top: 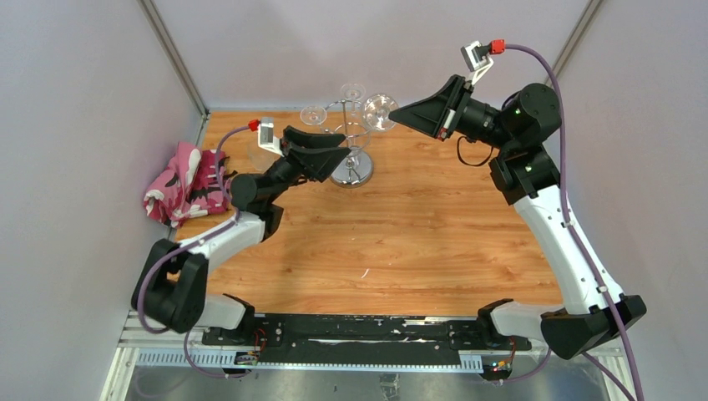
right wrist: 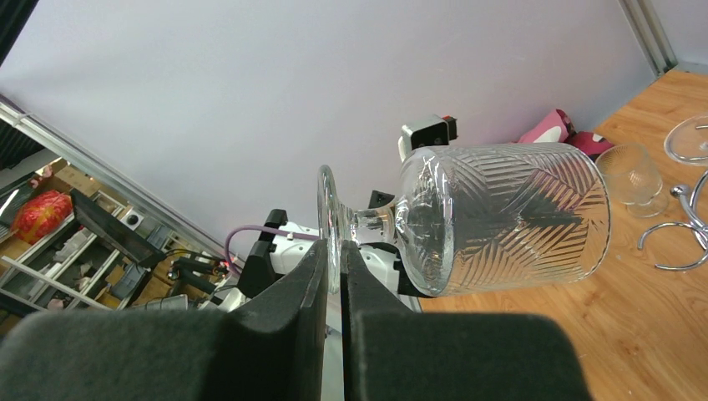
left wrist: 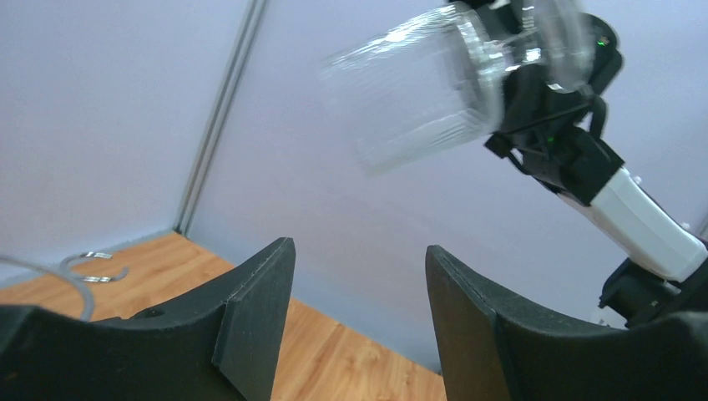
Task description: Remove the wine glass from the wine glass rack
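Note:
The chrome wine glass rack (top: pixel 351 171) stands at the back middle of the wooden table. My right gripper (top: pixel 396 113) is shut on the round foot of a patterned wine glass (top: pixel 380 111), held upside down just right of the rack's top. In the right wrist view the gripper (right wrist: pixel 336 251) pinches the foot edge-on, and the bowl (right wrist: pixel 509 217) points toward the rack rings (right wrist: pixel 675 268) without touching them. My left gripper (top: pixel 342 149) is open beside the rack's post. In the left wrist view nothing lies between its jaws (left wrist: pixel 359 259), and the held glass (left wrist: pixel 417 92) hangs blurred above.
Two more glasses (top: pixel 313 114) (top: pixel 353 90) hang on the rack; one of them (right wrist: pixel 632 174) shows in the right wrist view. A pink patterned cloth (top: pixel 179 185) lies at the left edge of the table. Grey walls close in the back and sides.

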Motion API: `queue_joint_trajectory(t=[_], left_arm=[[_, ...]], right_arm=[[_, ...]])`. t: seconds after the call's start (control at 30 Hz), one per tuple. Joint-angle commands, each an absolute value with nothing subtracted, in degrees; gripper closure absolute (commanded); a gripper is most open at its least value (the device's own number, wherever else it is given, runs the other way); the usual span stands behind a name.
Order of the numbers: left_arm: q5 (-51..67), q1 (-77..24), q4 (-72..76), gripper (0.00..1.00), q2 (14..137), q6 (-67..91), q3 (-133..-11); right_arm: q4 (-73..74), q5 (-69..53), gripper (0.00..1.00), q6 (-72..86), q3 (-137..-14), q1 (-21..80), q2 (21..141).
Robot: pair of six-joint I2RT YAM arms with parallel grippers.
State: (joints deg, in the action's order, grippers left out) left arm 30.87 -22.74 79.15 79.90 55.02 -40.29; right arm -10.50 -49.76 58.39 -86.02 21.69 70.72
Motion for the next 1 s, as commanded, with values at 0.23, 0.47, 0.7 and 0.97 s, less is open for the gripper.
queue_joint_trajectory(t=[0.23,0.47,0.7,0.97], left_arm=[[32.6,-22.1,90.5,0.34,80.1,59.7,-46.6],[32.5,-22.1,90.5,0.34,82.1,60.4,-48.2],[32.7,-22.1,90.4,0.33,83.2,61.4,-49.6],[33.5,-22.1,90.4,0.34,83.8,62.1,-51.3]], right_arm=[[-22.3,-52.5,1.00,65.3,-85.8,21.0,72.1],[-28.3,-53.1,1.00,69.9,-83.7,21.4,73.7],[-27.6,-53.3,1.00,69.6,-86.3,23.4,75.4],[-32.1,-53.3,1.00,73.2,-84.8,25.2,77.9]])
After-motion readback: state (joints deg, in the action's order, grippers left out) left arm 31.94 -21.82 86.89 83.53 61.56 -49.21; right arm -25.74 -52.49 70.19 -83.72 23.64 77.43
